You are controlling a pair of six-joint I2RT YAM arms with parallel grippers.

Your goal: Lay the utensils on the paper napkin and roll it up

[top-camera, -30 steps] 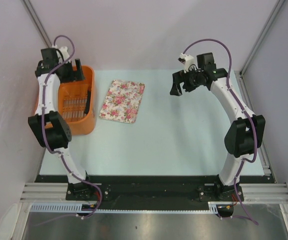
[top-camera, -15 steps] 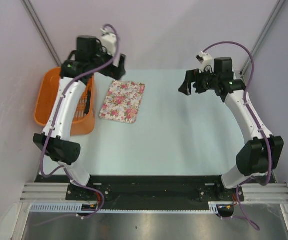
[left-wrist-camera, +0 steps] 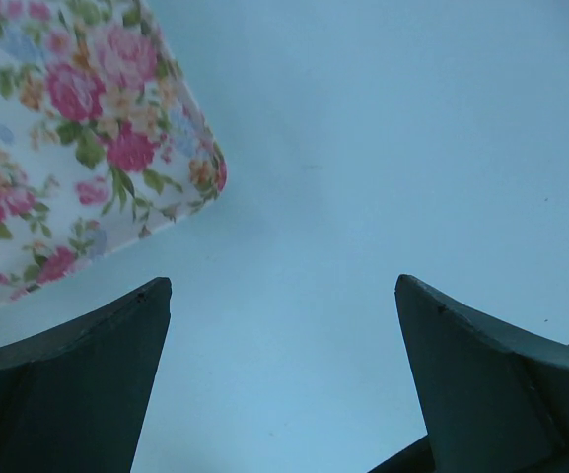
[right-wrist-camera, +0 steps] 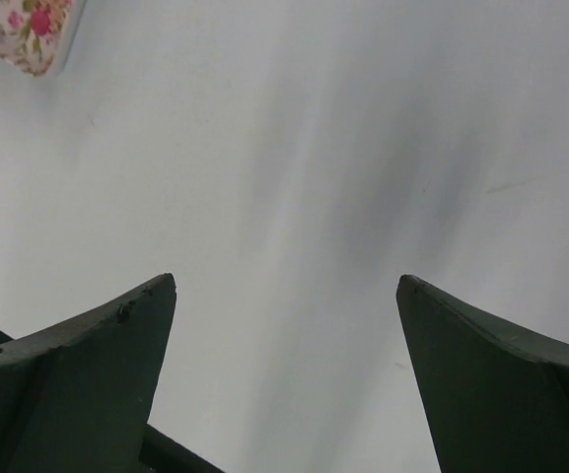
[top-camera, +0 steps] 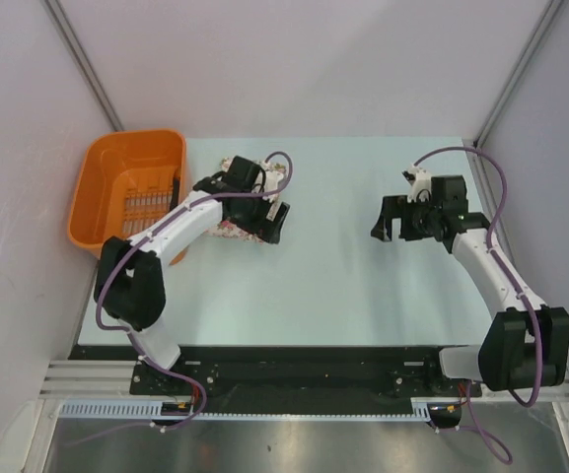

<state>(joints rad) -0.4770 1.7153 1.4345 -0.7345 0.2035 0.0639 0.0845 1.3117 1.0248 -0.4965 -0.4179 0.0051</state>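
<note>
Two wide-open jaw pairs, nothing held: right gripper (right-wrist-camera: 284, 281) over table (top-camera: 343, 286); left gripper (left-wrist-camera: 282, 286) beside floral cloth (left-wrist-camera: 67, 128) corner, swung there from over orange basket (top-camera: 89, 202); farthest, dark strip (top-camera: 173, 185) inside basket, napkin or utensils untellable

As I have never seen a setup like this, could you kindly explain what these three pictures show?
It is a robot with two jointed arms bolted at the near edge of a pale table. The wide picture comes from a fixed camera above and behind them. The other two come from a camera on each wrist, looking out between that arm's own dark fingers. The left gripper hangs by a corner of a floral cloth; the right gripper hangs over bare table. Both are open and hold nothing. An orange basket stands at the far left with something dark inside; I cannot tell what.
</note>
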